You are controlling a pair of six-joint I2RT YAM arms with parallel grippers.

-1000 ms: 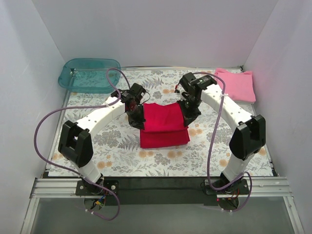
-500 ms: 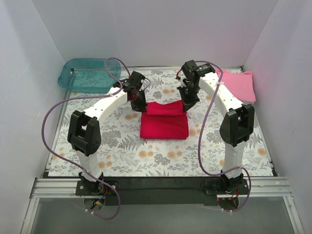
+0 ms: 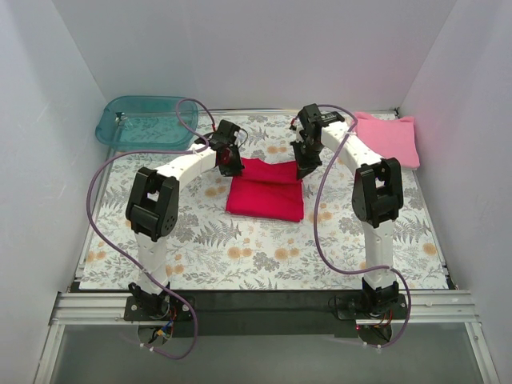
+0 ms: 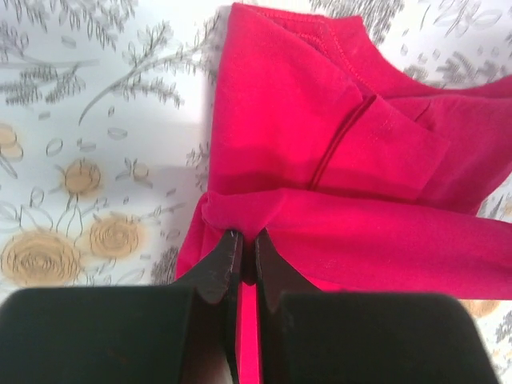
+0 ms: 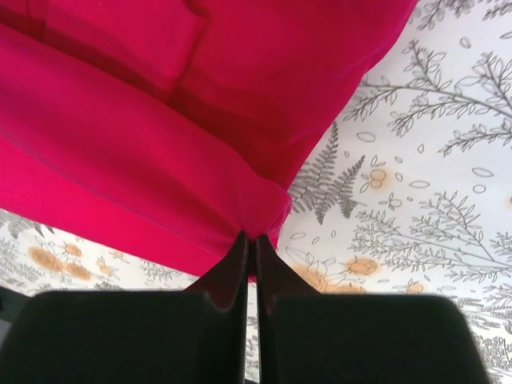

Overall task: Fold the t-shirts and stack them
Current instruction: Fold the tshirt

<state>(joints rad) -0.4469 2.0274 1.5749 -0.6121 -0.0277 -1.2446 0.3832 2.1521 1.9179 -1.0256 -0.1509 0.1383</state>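
Top external is showing both arms reaching in over the crimson red shirt [image 3: 266,196], which is lying partly folded in the middle of the floral table [image 3: 200,248]. The left gripper [image 4: 246,240] is pinching the shirt's far left corner, its fingers drawn together on a ridge of bunched red cloth. The right gripper [image 5: 250,240] is matching it on the far right corner, jaws clamped tight on a puckered fold. Between those two pinch points the held edge is sagging a little over a lower layer, while the near part is resting flat. This is looking like the middle of a fold on the red shirt, with stacking not yet done. The pink shirt [image 3: 390,138] is sitting folded in the far right corner, well apart, and the teal tub [image 3: 144,122] is sitting in the far left corner. The next move is calling for both grippers travelling level and in step, so the edge lands square, with both releasing only once the cloth is lying flat.
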